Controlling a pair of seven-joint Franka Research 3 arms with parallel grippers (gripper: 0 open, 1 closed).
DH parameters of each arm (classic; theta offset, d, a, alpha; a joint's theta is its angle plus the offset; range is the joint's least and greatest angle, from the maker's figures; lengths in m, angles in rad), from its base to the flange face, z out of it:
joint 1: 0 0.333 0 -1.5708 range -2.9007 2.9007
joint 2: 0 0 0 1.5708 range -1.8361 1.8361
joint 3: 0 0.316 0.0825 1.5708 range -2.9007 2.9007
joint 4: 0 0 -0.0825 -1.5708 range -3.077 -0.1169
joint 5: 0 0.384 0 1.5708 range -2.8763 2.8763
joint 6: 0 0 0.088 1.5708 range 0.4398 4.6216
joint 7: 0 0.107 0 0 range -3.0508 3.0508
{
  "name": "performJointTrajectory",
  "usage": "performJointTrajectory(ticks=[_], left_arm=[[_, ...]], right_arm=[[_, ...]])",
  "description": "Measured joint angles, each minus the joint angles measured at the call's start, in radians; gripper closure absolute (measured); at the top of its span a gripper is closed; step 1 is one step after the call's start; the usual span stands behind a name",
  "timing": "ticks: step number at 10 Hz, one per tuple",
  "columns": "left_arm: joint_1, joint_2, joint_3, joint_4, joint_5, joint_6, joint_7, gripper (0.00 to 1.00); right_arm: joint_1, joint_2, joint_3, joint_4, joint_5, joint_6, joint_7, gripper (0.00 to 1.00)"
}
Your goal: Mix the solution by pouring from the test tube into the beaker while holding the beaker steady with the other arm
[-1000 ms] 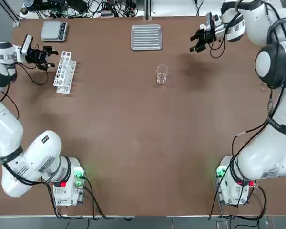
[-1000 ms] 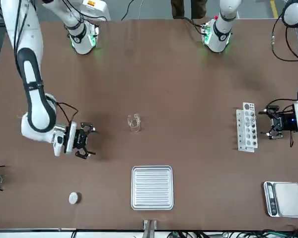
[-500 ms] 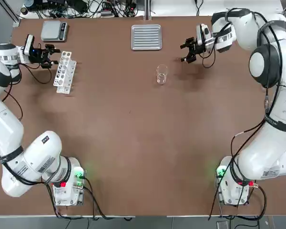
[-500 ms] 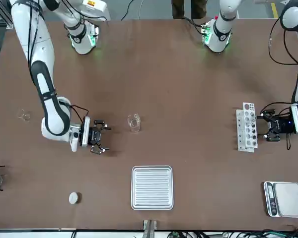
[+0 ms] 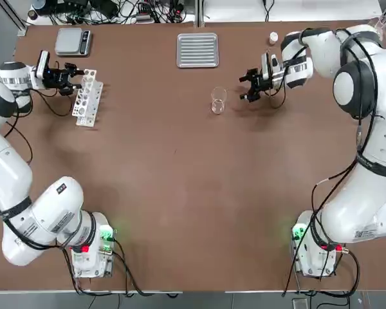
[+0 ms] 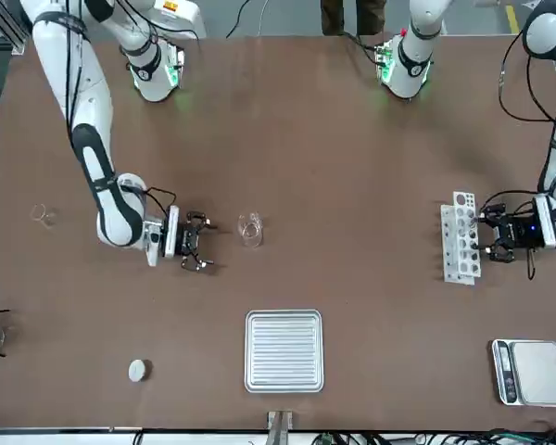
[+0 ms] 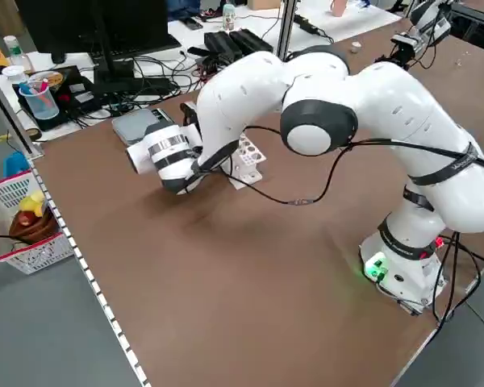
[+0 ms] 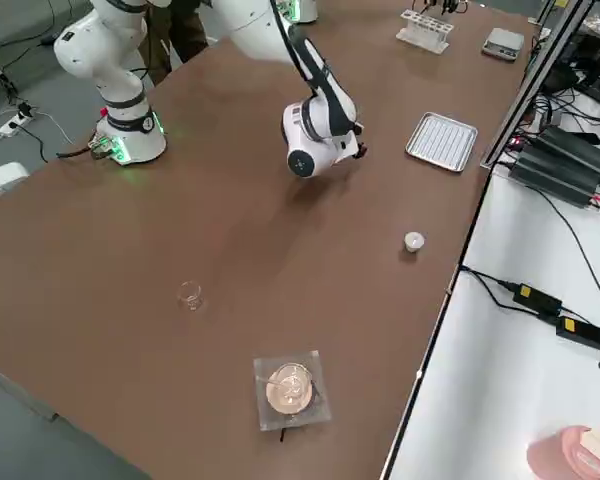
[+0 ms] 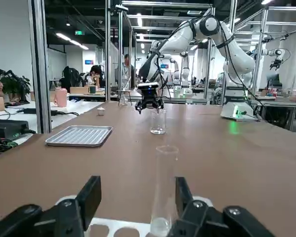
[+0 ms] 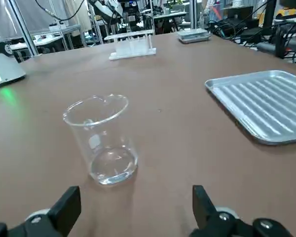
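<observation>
Beaker [image 5: 218,101]: clear glass, upright on the brown table [image 5: 180,180], near its far middle, just short of the ribbed metal tray [image 5: 197,49]. It looks empty, though the glass is hard to read.

Right gripper [image 5: 250,86]: low over the table, just beside the beaker on the robot's right, pointing at it. Fingers spread wide, nothing between them; in the right wrist view the beaker [image 10: 102,139] stands ahead of the gap, not yet inside it.

Left gripper [image 5: 73,72]: well to the beaker's left, at the far end of the white test-tube rack [image 5: 86,96]. Its fingers [image 9: 89,200] stand partly open either side of a clear test tube [image 9: 163,190] that is upright in the rack — apparently not yet pinched.

Step in hand: both approaches — bracing hand nearing the beaker, pouring hand settling on the tube.

Next move calls for: the right gripper to slide forward until the beaker sits between its fingers, then close gently; the left to close on the tube and lift it straight up out of the rack before carrying it toward the beaker.
</observation>
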Motion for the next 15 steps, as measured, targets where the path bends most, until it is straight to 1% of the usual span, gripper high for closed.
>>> performJointTrajectory(ticks=[2,4,7,9,10,12,15], left_arm=[[-0.007,0.000,0.000,-0.011,0.000,0.001,0.002,0.31],[-0.018,0.000,-0.001,-0.012,0.000,0.001,0.002,0.33],[-0.021,0.000,0.001,-0.019,0.000,0.008,0.002,0.37],[-0.018,0.000,0.001,-0.020,0.000,0.010,0.002,0.43],[-0.017,0.000,0.001,-0.020,0.000,0.011,0.002,0.48],[-0.017,0.000,0.001,-0.021,0.000,0.011,0.002,0.51],[-0.016,0.000,0.004,-0.027,0.017,0.011,0.002,0.51]], right_arm=[[0.031,0.001,0.000,-0.015,0.019,0.009,-0.027,0.00],[0.050,0.011,0.000,-0.036,0.077,0.015,-0.061,0.00],[0.084,0.037,0.000,-0.038,0.161,0.019,-0.093,0.00],[0.095,0.039,0.001,-0.037,0.168,0.032,-0.096,0.00],[0.095,0.039,0.000,-0.037,0.168,0.033,-0.107,0.00],[0.096,0.040,0.000,-0.037,0.173,0.033,-0.116,0.00],[0.108,0.041,0.001,-0.037,0.212,0.034,-0.128,0.00]])
